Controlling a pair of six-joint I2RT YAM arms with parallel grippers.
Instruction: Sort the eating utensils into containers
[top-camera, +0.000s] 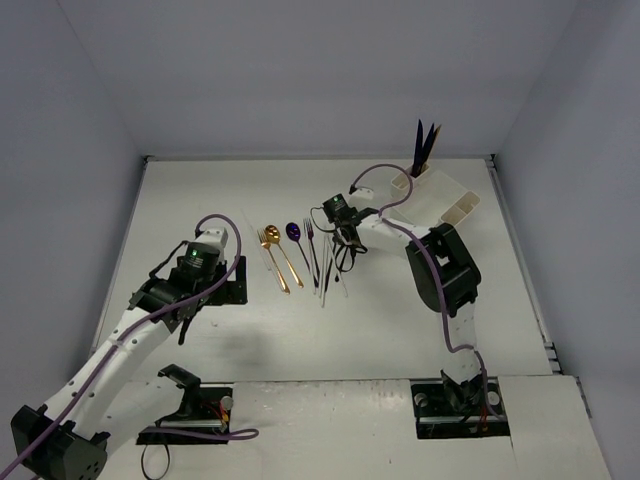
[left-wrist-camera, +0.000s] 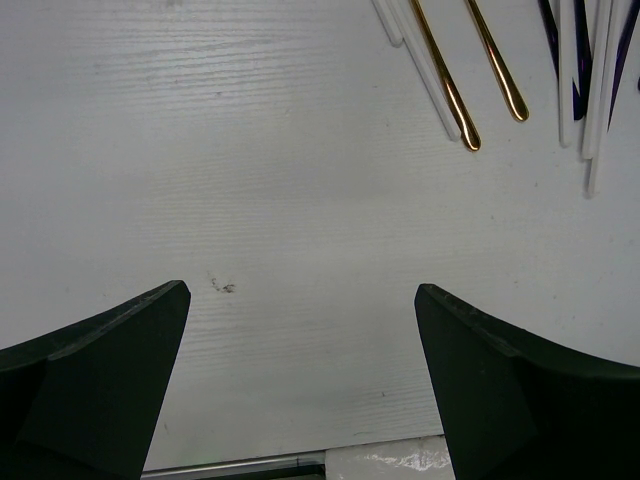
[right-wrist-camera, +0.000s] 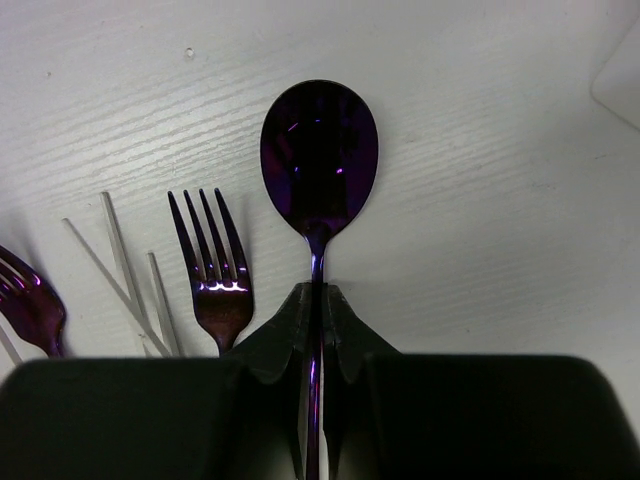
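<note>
Surface (top-camera: 250, 200): white, matte. Organizer (top-camera: 445, 205) sits far right, with dark utensils (top-camera: 425, 145) standing upright in its cup (top-camera: 404, 184).

Right tool (right-wrist-camera: 316, 312), just left of the organizer, is clamped on the handle of a purple spoon (right-wrist-camera: 318, 155). The bowl points away from the tool and the long axis lies along the fingers. The right arm is nearer the organizer.

Left tool (left-wrist-camera: 300, 330), well left of the organizer, has its jaws spread and is empty.

The spoon's handle end is hidden, so I cannot tell whether it is lifted or flat.
</note>
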